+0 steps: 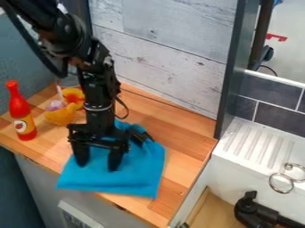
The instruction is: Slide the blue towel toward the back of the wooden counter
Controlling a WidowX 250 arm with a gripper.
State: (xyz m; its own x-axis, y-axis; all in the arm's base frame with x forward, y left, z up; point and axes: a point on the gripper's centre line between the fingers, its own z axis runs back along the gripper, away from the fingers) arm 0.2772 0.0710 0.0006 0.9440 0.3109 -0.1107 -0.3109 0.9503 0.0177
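Open gripper [99, 159] over blue cloth [143, 171]; no grasp made

Nearest us, at lower right, we log a black fitting [256, 211] and two metal rings [282, 183] beside the white grooved drainboard [253, 142].

Next, on the wooden counter [184, 133]: the blue cloth, spread mostly flat, its front edge reaching over the counter's near edge. A dark piece [141, 136] lies at its rear right corner; we cannot tell what it is. The gripper points down over the cloth's middle, its two fingers spread, blue fabric visible between them. We see nothing pinched. Whether the tips touch the fabric, we cannot tell.

Step in hand, as we judge it: lining up on the cloth, ahead of any grip. To take hold, the next move would call for bringing the tips down into the fabric and drawing them together so that a fold gathers between them. Flat cloth may slip out if the tips close too high; pressing hard could drag it along the wood.

Farther left, well apart from the fingers: a red bottle [21, 113], upright, and a yellow-orange toy [59, 116]. Behind all this we note the whitewashed plank wall [166, 67].
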